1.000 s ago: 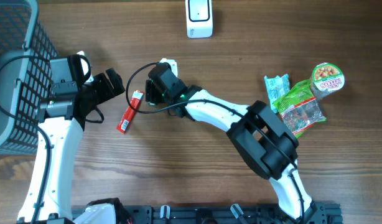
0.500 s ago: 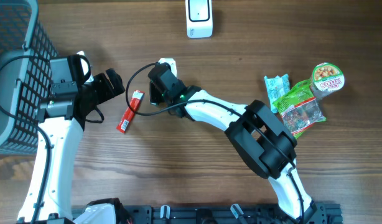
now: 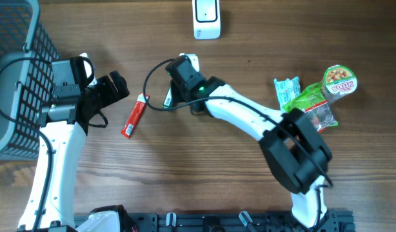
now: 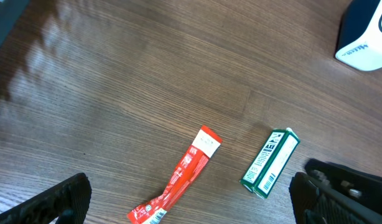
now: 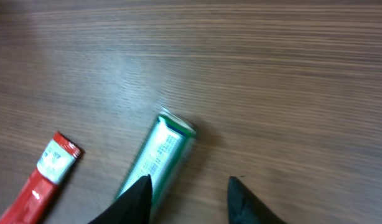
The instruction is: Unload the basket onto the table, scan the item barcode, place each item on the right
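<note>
The green box [image 5: 157, 158] lies flat on the table [image 5: 290, 74] near a red sachet [image 5: 45, 171]; in the right wrist view its long axis runs from 1 o'clock to 7 o'clock. The right pincer [image 5: 190, 200] stands apart with mostly bare wood and the box's edge in its gap. The box sits at its 11 o'clock, so it probably needs a shift that way, while the left pincer [image 3: 114, 90], spread wide, is farther off.

The right pincer [image 5: 189, 188] pulled back a little to the right, seemingly leaving the green box [image 3: 167, 98] uncovered on the bench [image 3: 185, 161].
</note>
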